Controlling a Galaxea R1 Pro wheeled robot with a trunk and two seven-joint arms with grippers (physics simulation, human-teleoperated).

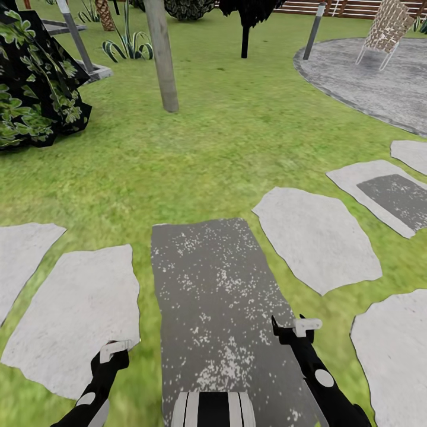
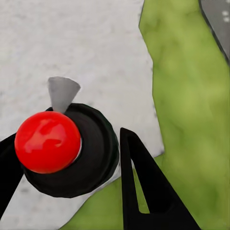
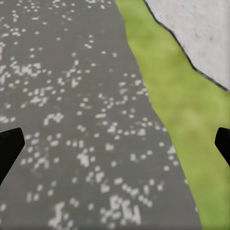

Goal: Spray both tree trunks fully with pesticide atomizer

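Observation:
The pesticide atomizer (image 2: 98, 158), a round black body with a red ball top and a grey nozzle, sits between the black fingers (image 2: 143, 191) of my left gripper (image 2: 67, 139), which is shut on it. That left gripper (image 1: 112, 354) hangs low over a pale stepping stone (image 1: 71, 314). My right gripper (image 1: 295, 330) is open, its fingers wide apart over a dark grey slab (image 1: 216, 332). Pale specks (image 3: 86, 158) dot that slab. One thick pale tree trunk (image 1: 161, 53) rises from the lawn far ahead to the left. No specks show on it.
A dark leafy bush (image 1: 29, 83) stands at the far left. A thin-trunked black tree (image 1: 245, 35), a grey post (image 1: 314, 29) and a lattice chair (image 1: 385, 29) on a gravel circle (image 1: 367, 77) lie at the back right. More pale stones (image 1: 320, 237) cross the grass.

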